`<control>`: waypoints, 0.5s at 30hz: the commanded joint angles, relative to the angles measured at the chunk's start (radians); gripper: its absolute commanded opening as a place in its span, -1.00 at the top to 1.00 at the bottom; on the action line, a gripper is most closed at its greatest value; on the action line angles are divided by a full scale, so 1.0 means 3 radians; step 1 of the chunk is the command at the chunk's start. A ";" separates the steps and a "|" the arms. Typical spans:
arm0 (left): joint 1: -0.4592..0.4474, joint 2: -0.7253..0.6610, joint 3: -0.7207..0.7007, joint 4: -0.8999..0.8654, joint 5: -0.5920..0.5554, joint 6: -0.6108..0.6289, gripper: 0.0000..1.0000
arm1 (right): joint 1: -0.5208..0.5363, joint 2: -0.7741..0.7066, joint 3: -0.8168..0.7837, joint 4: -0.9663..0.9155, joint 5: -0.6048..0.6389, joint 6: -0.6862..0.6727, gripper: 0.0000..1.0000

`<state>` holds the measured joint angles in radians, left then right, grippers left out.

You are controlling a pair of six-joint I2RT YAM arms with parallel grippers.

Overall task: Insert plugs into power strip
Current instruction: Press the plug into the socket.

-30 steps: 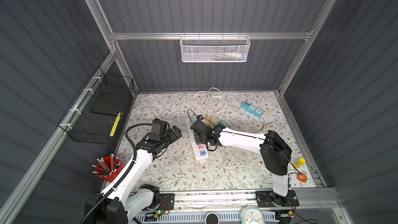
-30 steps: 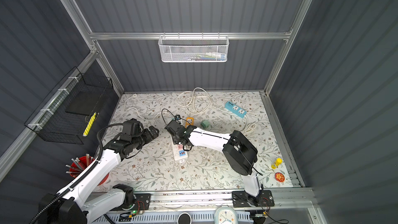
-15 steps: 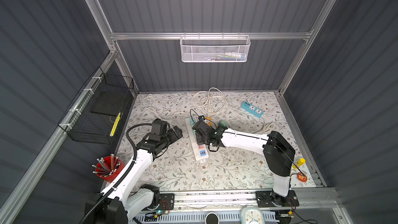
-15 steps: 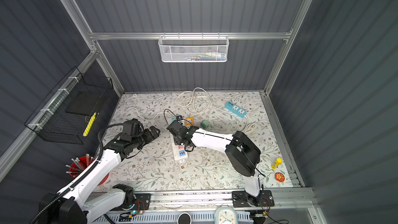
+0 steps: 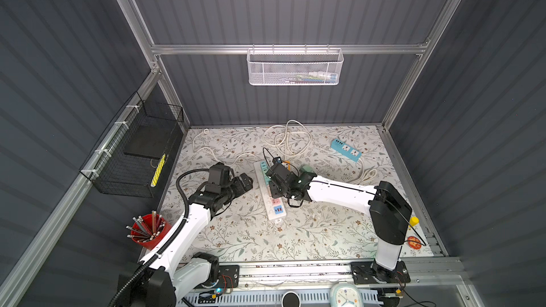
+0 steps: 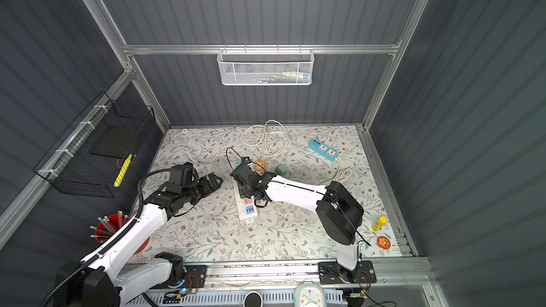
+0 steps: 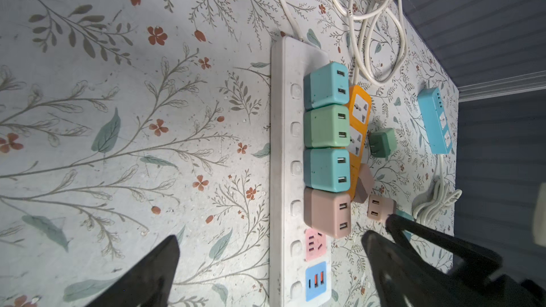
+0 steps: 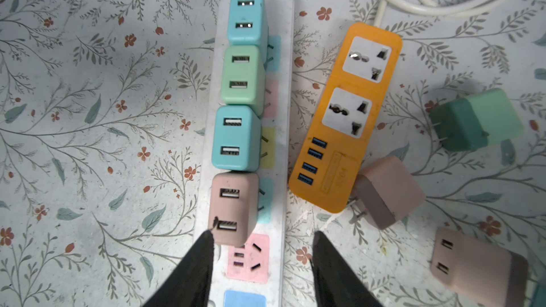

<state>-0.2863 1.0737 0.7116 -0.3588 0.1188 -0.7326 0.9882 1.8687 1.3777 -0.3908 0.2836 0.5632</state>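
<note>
The white power strip (image 8: 282, 131) (image 5: 276, 217) (image 6: 249, 217) lies mid-table. Several plugs stand in it in a row: teal (image 8: 245, 16), mint (image 8: 240, 75), teal (image 8: 233, 137) and pink (image 8: 232, 208). My right gripper (image 8: 261, 237) (image 5: 272, 191) hovers open over the strip, its jaws on either side of a bare pink socket (image 8: 248, 258), one fingertip (image 8: 206, 240) against the pink plug's corner. Loose plugs lie beside it: green (image 8: 475, 119) (image 5: 305, 169), pink (image 8: 387, 193) and pink (image 8: 475, 267). My left gripper (image 7: 270, 237) (image 5: 245, 183) stays wide open and empty left of the strip.
An orange power strip (image 8: 345, 113) lies right beside the white one. A blue strip (image 5: 345, 150) and coiled white cable (image 5: 286, 140) are at the back. A red pencil cup (image 5: 147, 228) and a black wire basket (image 5: 139, 149) are on the left, a yellow glue stick (image 5: 413, 221) on the right.
My right gripper has shifted slightly over the strip and its jaws have widened a touch. The left arm has moved slightly toward the strip.
</note>
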 commanded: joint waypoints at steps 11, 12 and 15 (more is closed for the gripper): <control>0.0024 0.0115 0.0092 0.0008 0.0156 0.0104 -1.00 | -0.0032 -0.0128 0.0012 -0.0073 0.0025 -0.0138 -0.10; 0.0024 0.0150 0.0156 -0.0030 0.0170 0.0130 -1.00 | -0.0034 -0.0182 0.0023 -0.0064 0.0009 -0.0164 -0.12; 0.0024 0.0201 0.0281 -0.0098 0.0192 0.0187 -0.99 | -0.0037 -0.0333 0.0050 -0.0038 -0.0045 -0.0240 -0.17</control>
<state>-0.2863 1.1297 0.7410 -0.3668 0.1516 -0.7143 0.9821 1.8362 1.3651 -0.3969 0.2687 0.5243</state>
